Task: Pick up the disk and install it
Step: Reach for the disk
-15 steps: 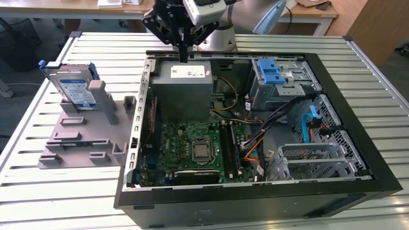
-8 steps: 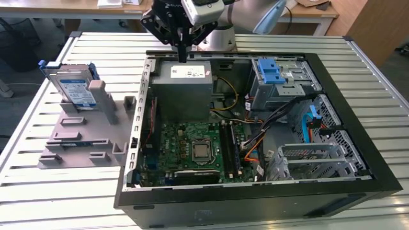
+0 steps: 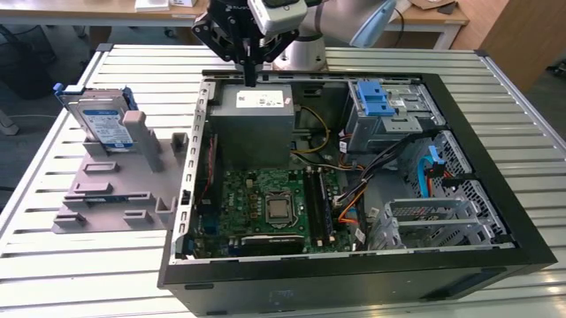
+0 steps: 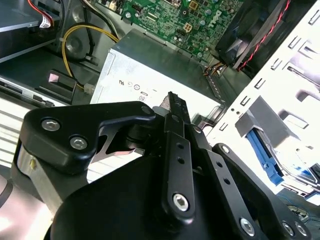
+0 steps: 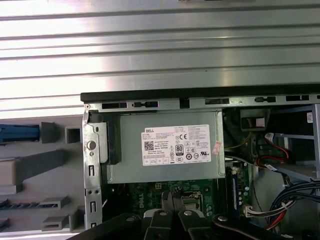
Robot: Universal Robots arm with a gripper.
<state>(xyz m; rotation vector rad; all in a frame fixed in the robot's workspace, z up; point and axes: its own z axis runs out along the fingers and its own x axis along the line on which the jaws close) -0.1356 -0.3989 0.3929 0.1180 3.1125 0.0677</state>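
Exterior view, counts: one black end effector (image 3: pixel 250 81), one flat rectangular silver disk (image 3: pixel 102 122) with a white-and-blue label and a blue plastic frame, one grey moulded fixture (image 3: pixel 115 192) and one open black computer case (image 3: pixel 372 278), all on a slatted metal tabletop (image 3: pixel 79 265).
Exterior view, disk: in the upper part of the exterior view's left, standing on edge in the far end of the fixture, outside the case and well apart from the end effector. Its labelled face is turned toward the camera and leans back a little. Whether its long axis runs upright or level cannot be told.
Exterior view, end effector: top centre, fingers together and holding nothing, tips pointing down near the far side of the one grey metal power supply box (image 3: pixel 256 122).
Exterior view, inside the case: one green motherboard (image 3: pixel 265 205) lies nearer the camera than the power supply box. One blue plastic bracket (image 3: pixel 376 98) sits atop one grey metal drive cage (image 3: pixel 389 122) toward the exterior view's right.
Second wrist view: the end effector (image 4: pixel 172 97) is seen up close, its black fingers pressed together. Beyond it are the power supply box (image 4: pixel 155 70), the motherboard (image 4: pixel 200 20), one looping yellow cable (image 4: pixel 75 35) and one black fan (image 4: pixel 255 30).
First wrist view: the end effector (image 5: pixel 172 196) has its tips together, seen against the motherboard (image 5: pixel 150 192) and beside the power supply box (image 5: pixel 175 145). The disk (image 5: pixel 17 134) shows edge-on as a blue strip in the fixture (image 5: pixel 30 170), outside the case wall. The tabletop (image 5: pixel 160 50) slats lie beyond.
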